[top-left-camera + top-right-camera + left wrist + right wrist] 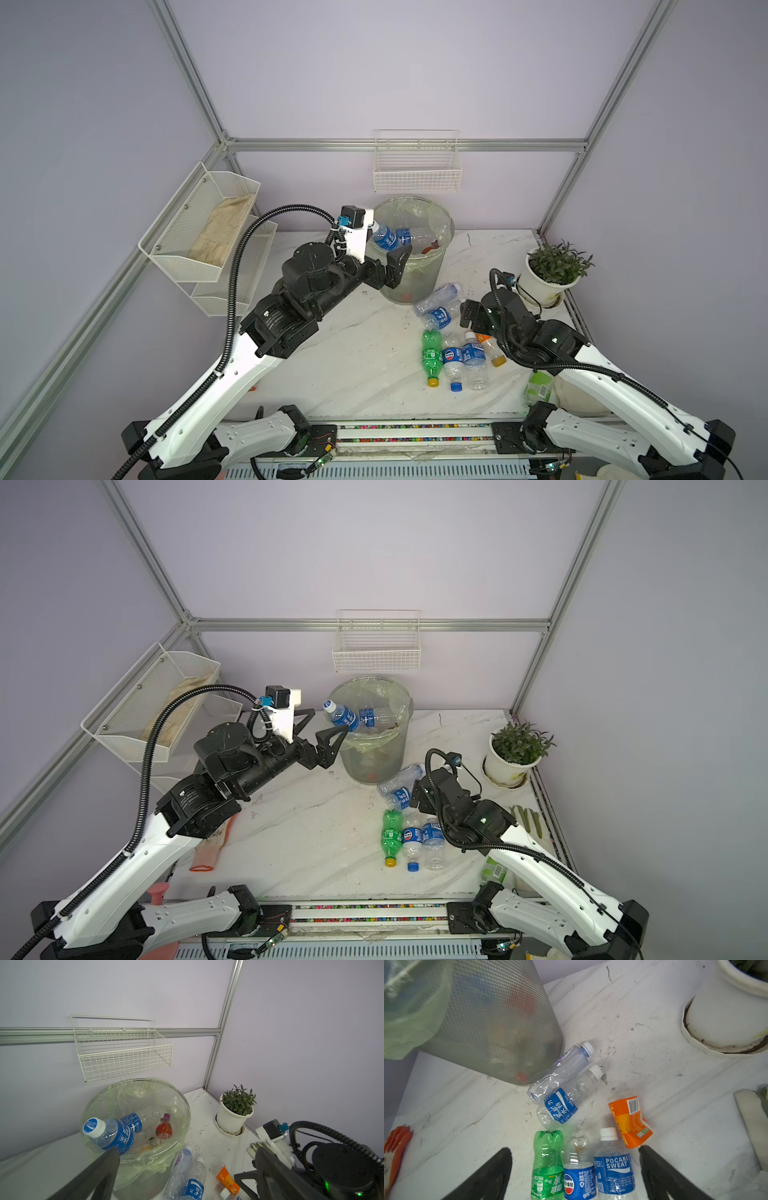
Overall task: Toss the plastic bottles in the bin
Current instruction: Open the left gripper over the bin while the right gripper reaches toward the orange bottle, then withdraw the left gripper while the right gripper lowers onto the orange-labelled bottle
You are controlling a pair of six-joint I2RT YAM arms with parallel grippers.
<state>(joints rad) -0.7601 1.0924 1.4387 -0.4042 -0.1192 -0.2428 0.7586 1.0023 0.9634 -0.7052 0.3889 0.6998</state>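
Apparently letting the Pocari Sweat bottle (pixel 348 720) go at the rim of the bin (pixel 384 760), with the left gripper (pixel 330 719) gaping fully wide and clamping nothing. Tilting across that rim, long axis sloping inward, base dipping into the bin and white cap (pixel 329 705) pointing up and outward, probably for sliding in base-first. Hovering the right gripper (pixel 575 1149), open and empty, over bottles (pixel 612 1169) lying beside the bin.
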